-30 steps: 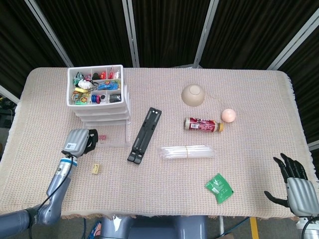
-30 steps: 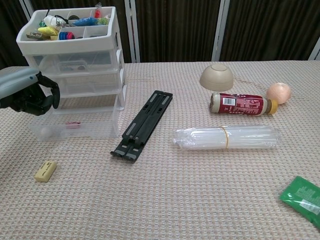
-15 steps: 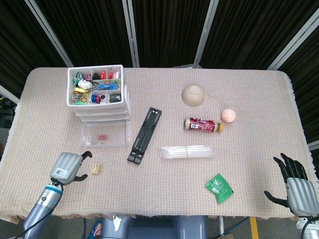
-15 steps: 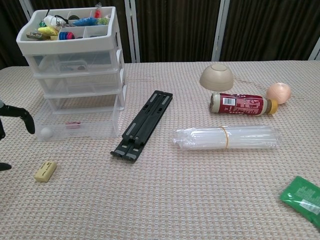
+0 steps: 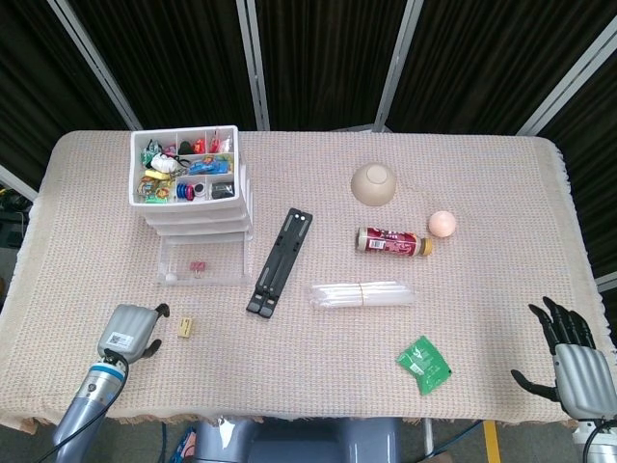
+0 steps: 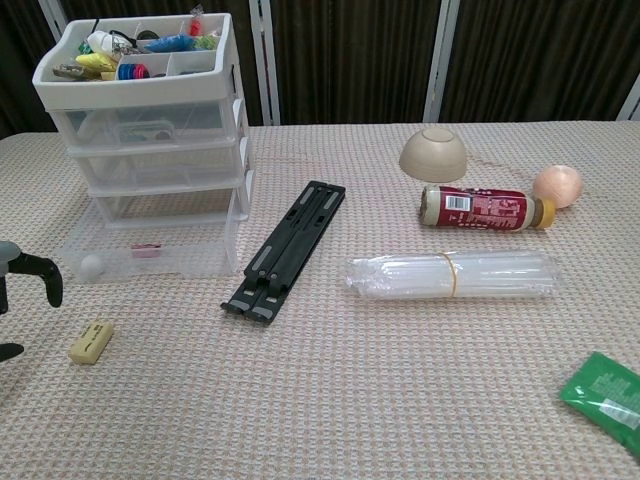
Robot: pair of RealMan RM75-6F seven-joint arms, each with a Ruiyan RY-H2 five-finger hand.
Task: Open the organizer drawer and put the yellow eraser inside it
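Yellow eraser point(image 5: 186, 328) beside empty, spread left hand point(image 5: 130, 332)

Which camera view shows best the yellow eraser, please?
The chest view shows the yellow eraser best: it is near the camera, and its top and side faces show. In the head view the yellow eraser is only a small pale block beside the left robot hand, apart from it.

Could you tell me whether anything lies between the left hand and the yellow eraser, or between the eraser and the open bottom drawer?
Nothing visible does. The left hand sits beside the yellow eraser, and only bare tablecloth separates the eraser from the pulled-out bottom drawer.
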